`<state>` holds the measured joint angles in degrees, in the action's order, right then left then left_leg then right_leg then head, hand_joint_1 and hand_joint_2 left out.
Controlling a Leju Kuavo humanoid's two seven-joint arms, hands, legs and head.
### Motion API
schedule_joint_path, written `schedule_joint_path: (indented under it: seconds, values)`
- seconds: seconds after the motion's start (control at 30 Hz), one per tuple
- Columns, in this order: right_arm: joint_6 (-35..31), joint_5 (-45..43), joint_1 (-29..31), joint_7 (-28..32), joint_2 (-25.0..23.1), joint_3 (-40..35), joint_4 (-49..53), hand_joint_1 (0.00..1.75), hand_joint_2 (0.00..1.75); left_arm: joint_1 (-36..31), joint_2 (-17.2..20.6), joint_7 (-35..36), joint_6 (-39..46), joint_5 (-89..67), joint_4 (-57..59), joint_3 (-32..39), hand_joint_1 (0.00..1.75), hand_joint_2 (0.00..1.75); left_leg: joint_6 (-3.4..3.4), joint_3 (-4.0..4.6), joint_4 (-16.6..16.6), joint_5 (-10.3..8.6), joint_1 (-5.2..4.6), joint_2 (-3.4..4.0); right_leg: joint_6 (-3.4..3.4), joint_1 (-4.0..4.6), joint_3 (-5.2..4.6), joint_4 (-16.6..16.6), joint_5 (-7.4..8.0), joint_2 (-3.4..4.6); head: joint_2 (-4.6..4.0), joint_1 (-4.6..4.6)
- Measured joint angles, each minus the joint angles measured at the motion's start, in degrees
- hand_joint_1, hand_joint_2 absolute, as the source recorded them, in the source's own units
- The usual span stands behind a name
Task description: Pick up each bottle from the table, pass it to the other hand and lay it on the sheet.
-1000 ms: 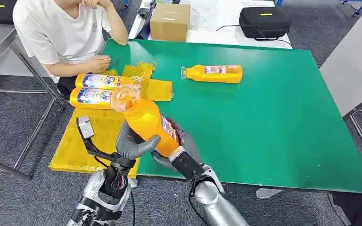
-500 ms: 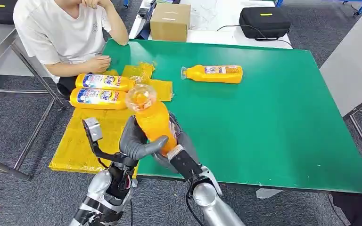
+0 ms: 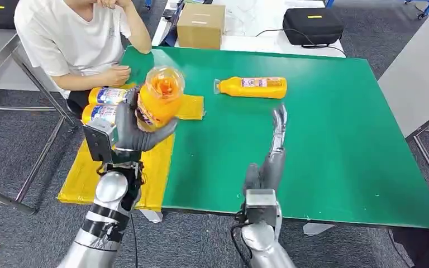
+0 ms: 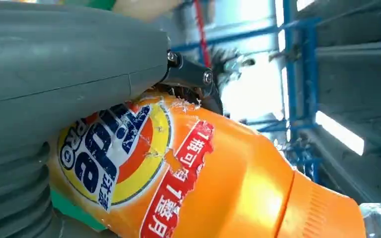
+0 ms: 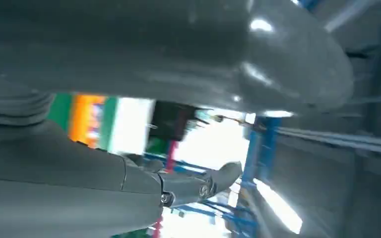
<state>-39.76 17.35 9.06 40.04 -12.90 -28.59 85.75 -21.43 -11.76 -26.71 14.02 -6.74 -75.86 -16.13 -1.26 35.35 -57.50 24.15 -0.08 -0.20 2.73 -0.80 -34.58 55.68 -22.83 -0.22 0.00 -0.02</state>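
The orange detergent bottle (image 3: 157, 103) sits in the left hand (image 3: 131, 131), fingers wrapped round its labelled body, raised above the yellow sheet (image 3: 114, 167) at nine o'clock of the green table (image 3: 313, 139). Its long axis tilts steeply, clear cap toward the head camera. Lowered cap-first, it could roll into the two bottles (image 3: 106, 103) already lying there. The right hand (image 3: 271, 162) is empty, fingers spread.
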Motion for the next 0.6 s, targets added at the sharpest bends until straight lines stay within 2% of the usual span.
schedule_joint_path:
  seconds: [0.2, 0.33, 0.37, 0.6]
  values:
    - [-0.04, -4.28, -0.88, -0.02, -0.22, 0.42, 6.68, 0.00, 0.00, -1.86, 0.76, -0.26, 11.03, -22.79, 2.07, 0.13, 1.75, 1.75, 0.01, 0.00, 0.01, 0.01, 0.01, 0.02, 0.00, 0.01, 0.00, 0.00, -0.01, 0.00, 0.00, 0.02]
    - [-0.04, -6.12, -0.94, 0.00, -0.09, -2.26, 7.80, 0.00, 0.00, -2.72, 1.51, 2.01, 11.77, -31.80, 6.34, -0.57, 1.75, 1.75, 0.01, -0.01, 0.02, 0.00, 0.01, 0.03, -0.01, 0.01, 0.00, 0.00, -0.01, 0.01, 0.00, 0.00]
    - [-0.04, -6.34, -1.00, -0.02, -0.02, -2.86, 8.04, 0.00, 1.75, -2.77, 1.71, 2.32, 11.71, -32.41, 7.23, -0.61, 1.75, 1.75, 0.01, -0.01, 0.02, 0.00, 0.01, 0.04, -0.01, 0.01, 0.00, 0.00, -0.01, 0.01, 0.00, 0.00]
    - [1.29, -8.39, -1.82, -0.02, 0.96, -6.28, 10.27, 0.00, 1.75, -5.04, 3.72, 6.65, 8.76, -38.53, 16.97, -0.68, 1.75, 1.75, 0.01, -0.01, 0.02, -0.01, 0.01, 0.04, -0.01, 0.01, 0.00, 0.02, -0.01, 0.02, 0.00, 0.02]
